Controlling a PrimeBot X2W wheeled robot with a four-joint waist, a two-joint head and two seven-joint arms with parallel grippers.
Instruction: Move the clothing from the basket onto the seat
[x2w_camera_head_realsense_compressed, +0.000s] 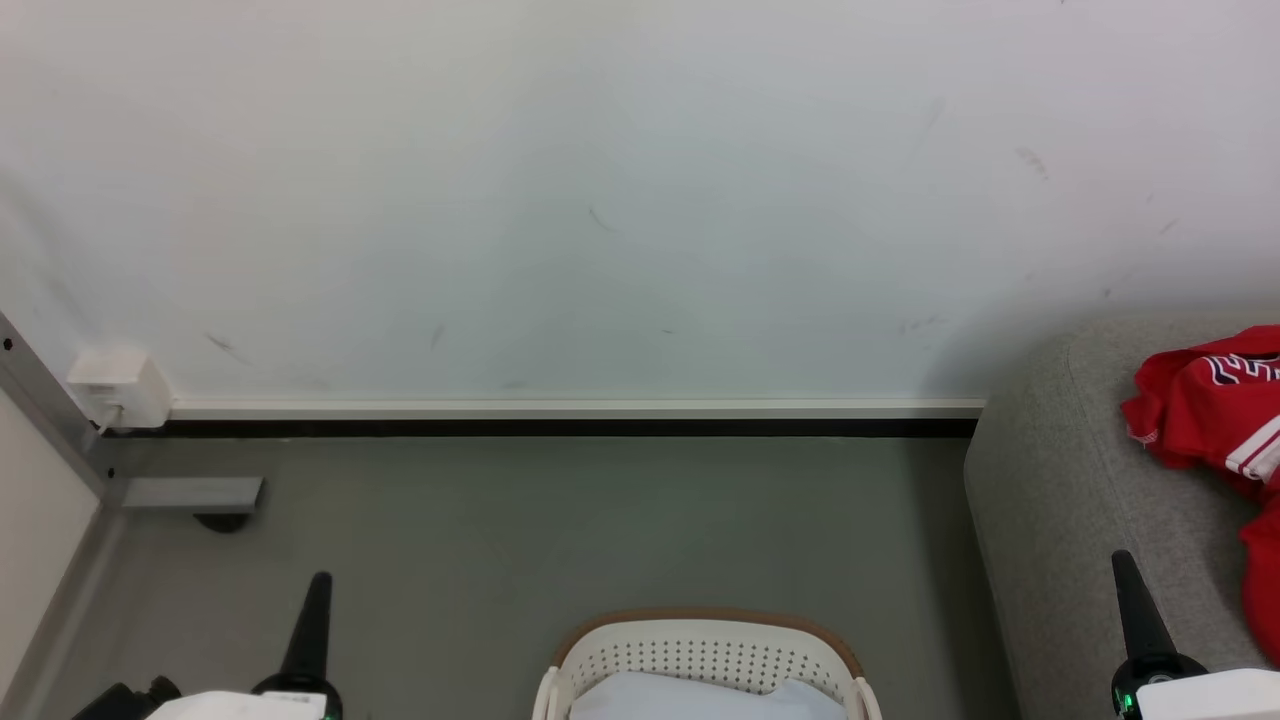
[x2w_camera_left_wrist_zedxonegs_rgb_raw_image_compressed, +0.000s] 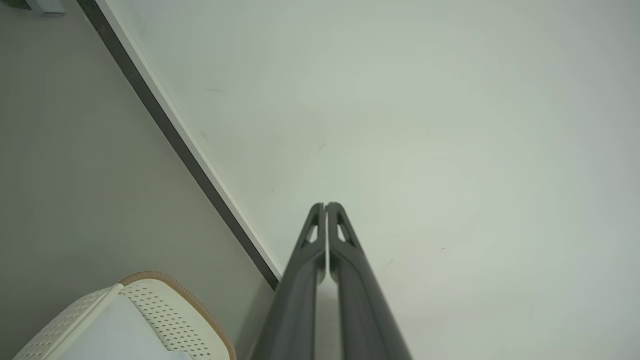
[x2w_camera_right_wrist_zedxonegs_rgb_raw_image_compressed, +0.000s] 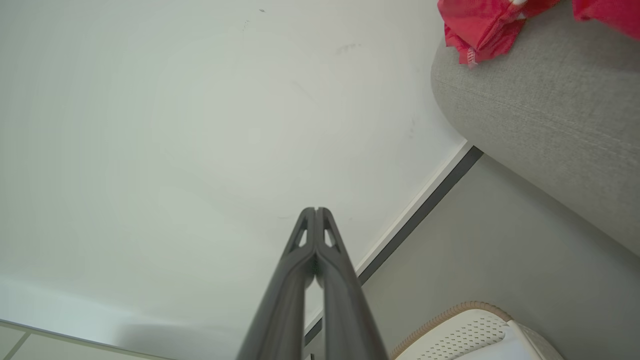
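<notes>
**Red clothing on the seat, both hands empty**

The left hand (x2w_camera_left_wrist_zedxonegs_rgb_raw_image_compressed: 325, 206) and right hand (x2w_camera_right_wrist_zedxonegs_rgb_raw_image_compressed: 316, 210) are both pressed closed on nothing, pointing at the wall (x2w_camera_head_realsense_compressed: 620, 200). The clothing (x2w_camera_head_realsense_compressed: 1215, 405) lies crumpled on the seat (x2w_camera_head_realsense_compressed: 1060, 480), just beyond the right hand and to its outer side. The basket (x2w_camera_head_realsense_compressed: 705, 650) sits between the hands, with pale cloth (x2w_camera_head_realsense_compressed: 700, 697) inside; I cannot tell whether red lies beneath. Such fabric is light and limp, so pinch a raised fold and lift high. The seat's rounded edge must be cleared.
</notes>
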